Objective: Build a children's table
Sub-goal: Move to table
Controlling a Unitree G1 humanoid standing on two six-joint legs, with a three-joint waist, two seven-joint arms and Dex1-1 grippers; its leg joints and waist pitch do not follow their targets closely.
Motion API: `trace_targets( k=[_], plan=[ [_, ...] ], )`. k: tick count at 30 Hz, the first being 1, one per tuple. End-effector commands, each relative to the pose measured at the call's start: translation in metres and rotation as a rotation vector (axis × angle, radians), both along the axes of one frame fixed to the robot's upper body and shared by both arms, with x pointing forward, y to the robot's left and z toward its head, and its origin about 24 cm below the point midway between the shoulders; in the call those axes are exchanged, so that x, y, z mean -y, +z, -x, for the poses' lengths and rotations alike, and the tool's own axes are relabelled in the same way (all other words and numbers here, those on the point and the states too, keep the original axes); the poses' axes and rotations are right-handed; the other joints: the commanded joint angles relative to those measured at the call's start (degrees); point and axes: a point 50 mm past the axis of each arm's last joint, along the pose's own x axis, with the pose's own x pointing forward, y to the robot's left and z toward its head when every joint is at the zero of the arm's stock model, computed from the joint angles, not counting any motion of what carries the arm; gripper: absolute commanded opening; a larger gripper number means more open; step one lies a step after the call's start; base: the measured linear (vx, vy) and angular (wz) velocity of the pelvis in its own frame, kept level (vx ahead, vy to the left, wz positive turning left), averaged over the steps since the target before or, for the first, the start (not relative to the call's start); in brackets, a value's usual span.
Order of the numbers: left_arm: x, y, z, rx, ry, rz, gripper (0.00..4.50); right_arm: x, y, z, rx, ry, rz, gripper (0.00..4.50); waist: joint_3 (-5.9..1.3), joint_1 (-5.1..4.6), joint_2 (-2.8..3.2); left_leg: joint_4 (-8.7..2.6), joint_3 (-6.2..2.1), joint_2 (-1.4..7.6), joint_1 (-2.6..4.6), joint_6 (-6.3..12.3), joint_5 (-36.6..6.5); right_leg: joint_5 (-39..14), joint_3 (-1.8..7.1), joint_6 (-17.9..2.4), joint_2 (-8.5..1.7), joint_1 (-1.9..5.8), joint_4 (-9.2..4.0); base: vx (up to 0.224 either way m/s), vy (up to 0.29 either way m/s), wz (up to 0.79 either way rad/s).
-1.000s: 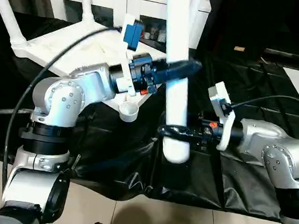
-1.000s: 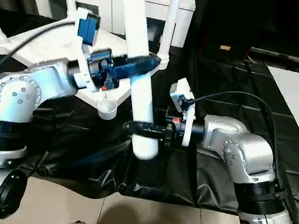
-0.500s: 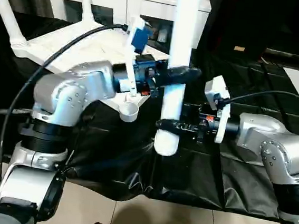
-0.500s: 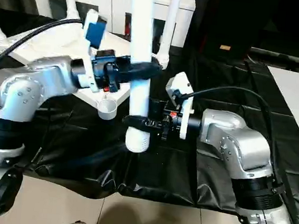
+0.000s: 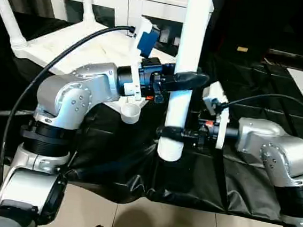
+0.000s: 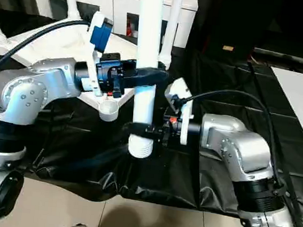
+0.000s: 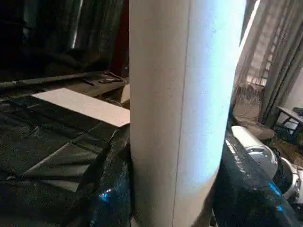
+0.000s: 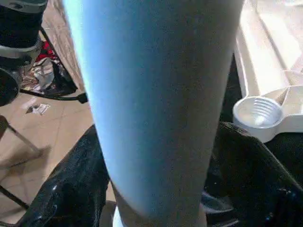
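A white tabletop (image 5: pixel 66 46) lies upside down at the left on a counter (image 5: pixel 242 176) draped in black sheeting, three legs already standing up from its corners and one round corner socket (image 5: pixel 130 112) empty. Beside that socket, the left hand (image 5: pixel 189 80) pinches a fourth white leg (image 5: pixel 185 68), held nearly upright. Lower down, the right hand (image 5: pixel 170 132) clamps the same leg near its bottom end. White cabinets (image 5: pixel 124 6) stand behind; pale floor tiles (image 5: pixel 183 226) lie below.
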Motion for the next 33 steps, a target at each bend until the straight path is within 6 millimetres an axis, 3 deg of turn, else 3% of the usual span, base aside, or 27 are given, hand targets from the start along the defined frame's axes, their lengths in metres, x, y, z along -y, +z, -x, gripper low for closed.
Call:
trace_targets(
  k=[1,10,11,17,18,19,27,33],
  plan=[
    [0.005,0.007,0.005,0.044,-0.034,0.003,1.80,-0.001,0.004,-0.001,0.008,0.013,-0.001,3.01,-3.99,0.01,0.05,-4.09,-1.04,3.19,1.73,0.91,-4.5,3.0,2.56,-14.3,-4.75,2.65,-3.69,0.000,0.000,0.00],
    [0.005,0.005,0.006,0.047,-0.046,-0.013,1.80,-0.001,0.005,-0.001,0.004,0.023,0.005,2.46,-3.99,-0.01,0.08,-4.09,-1.07,3.17,1.69,0.94,-4.4,3.1,2.53,-14.2,-4.74,2.69,-3.69,0.000,0.000,0.00],
    [0.005,0.005,0.006,0.047,-0.045,-0.013,1.80,-0.001,0.005,-0.001,0.004,0.024,0.006,2.18,-4.01,-0.02,0.08,-4.10,-1.07,3.18,1.72,0.90,-4.4,3.1,2.53,-14.2,-4.69,2.66,-3.66,0.000,0.000,0.00],
    [0.002,0.001,0.000,0.045,0.022,-0.060,1.80,-0.001,0.005,0.000,0.010,0.025,0.007,1.95,-4.06,0.00,0.05,-4.03,-1.07,3.15,1.69,1.10,-3.9,4.1,2.53,-14.3,-4.69,2.71,-3.57,0.000,0.000,0.00],
    [0.000,-0.002,-0.002,0.002,0.034,-0.067,2.36,-0.001,0.005,-0.001,0.018,0.018,0.006,1.95,-4.07,-0.04,0.11,-3.99,-1.07,3.11,1.68,1.04,-4.0,4.2,2.54,-14.3,-4.69,2.73,-3.57,0.000,0.000,0.00],
    [0.000,-0.002,-0.002,0.000,0.039,-0.069,2.50,-0.001,0.005,-0.001,0.019,0.015,0.005,1.94,-4.07,0.00,0.11,-4.03,-1.09,3.13,1.65,1.06,-3.9,4.1,2.53,-14.3,-4.72,2.76,-3.58,0.000,0.000,0.00],
    [-0.013,-0.012,-0.006,-0.043,0.119,-0.085,3.01,0.003,0.010,-0.007,0.052,-0.137,-0.073,1.88,-4.13,-0.05,0.50,-4.13,-1.11,3.12,1.82,-0.12,-4.3,4.2,2.49,-14.2,-4.59,2.53,-3.53,0.000,0.000,0.00],
    [-0.029,-0.013,-0.020,-0.003,0.334,-0.055,3.39,0.024,0.016,-0.016,0.111,-0.362,-0.080,1.88,-4.11,0.12,0.69,-4.24,-1.16,3.12,1.85,-0.94,-5.3,4.1,2.54,-13.6,-4.65,2.66,-3.72,0.000,0.000,0.00]
  ],
)
